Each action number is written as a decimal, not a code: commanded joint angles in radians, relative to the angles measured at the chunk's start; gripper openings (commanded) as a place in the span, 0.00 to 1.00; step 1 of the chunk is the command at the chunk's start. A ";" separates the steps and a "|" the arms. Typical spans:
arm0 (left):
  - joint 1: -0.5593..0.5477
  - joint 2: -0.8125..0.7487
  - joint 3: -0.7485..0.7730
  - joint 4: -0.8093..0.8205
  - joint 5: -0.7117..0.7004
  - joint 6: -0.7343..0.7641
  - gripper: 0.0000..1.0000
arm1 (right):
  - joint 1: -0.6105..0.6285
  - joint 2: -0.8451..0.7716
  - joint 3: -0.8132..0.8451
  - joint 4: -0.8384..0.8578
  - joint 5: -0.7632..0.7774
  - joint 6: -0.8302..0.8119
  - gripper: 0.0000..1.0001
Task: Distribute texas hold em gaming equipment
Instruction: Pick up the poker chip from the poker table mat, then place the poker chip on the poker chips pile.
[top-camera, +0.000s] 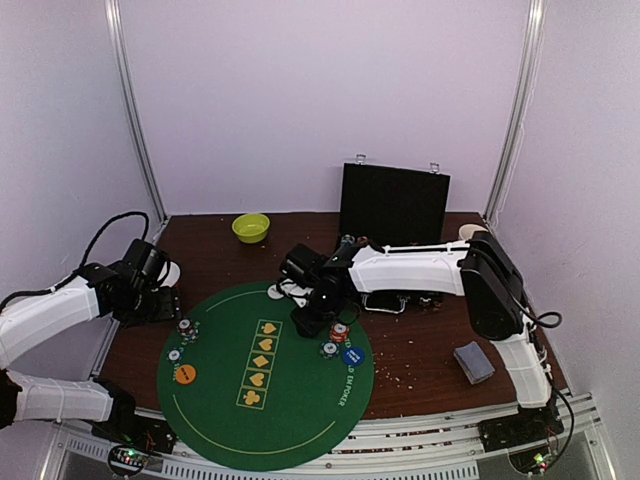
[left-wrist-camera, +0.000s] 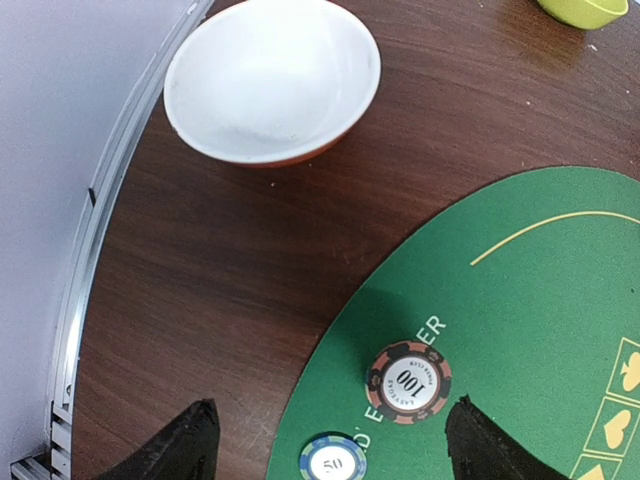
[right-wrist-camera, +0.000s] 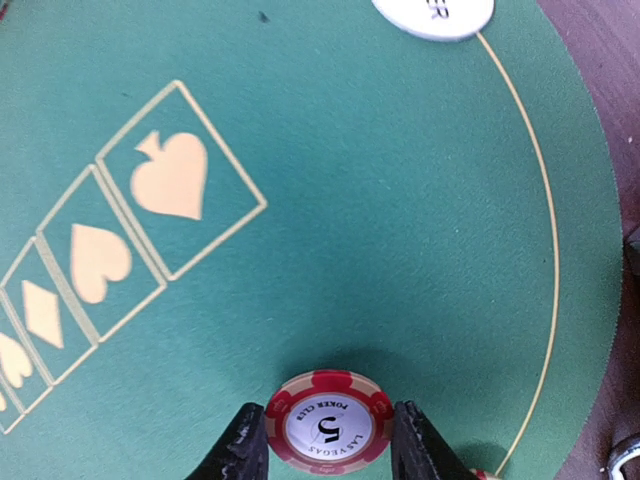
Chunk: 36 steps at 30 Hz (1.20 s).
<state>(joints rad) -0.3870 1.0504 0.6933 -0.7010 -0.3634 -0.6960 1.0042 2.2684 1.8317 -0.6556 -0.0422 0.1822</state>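
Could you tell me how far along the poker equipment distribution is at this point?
Done: left-side chips and an orange button sit on the mat; right-side chips and a blue button sit opposite; a white button is at the far edge. In hand: the right pincer grips a red 5 chip flat on the mat. The left pincer hangs open. Left: the card deck lies undealt on the table.

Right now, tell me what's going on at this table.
The right end effector is closed on a red-and-white poker chip marked 5, gripping its edges over the round green felt mat. The left end effector hangs open at the mat's left edge, above a black-and-salmon poker chip marked 100, holding nothing.
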 joint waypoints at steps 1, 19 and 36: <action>0.005 0.000 0.002 0.044 -0.020 0.021 0.82 | 0.009 -0.081 0.022 -0.009 -0.015 -0.001 0.32; 0.005 -0.012 0.014 0.064 -0.033 0.053 0.82 | -0.072 -0.226 -0.186 -0.072 0.101 0.027 0.33; 0.006 -0.002 -0.003 0.072 -0.032 0.059 0.82 | -0.080 -0.117 -0.184 -0.068 0.066 0.020 0.38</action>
<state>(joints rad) -0.3870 1.0473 0.6937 -0.6739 -0.3820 -0.6495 0.9249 2.1330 1.6554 -0.7082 0.0292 0.1909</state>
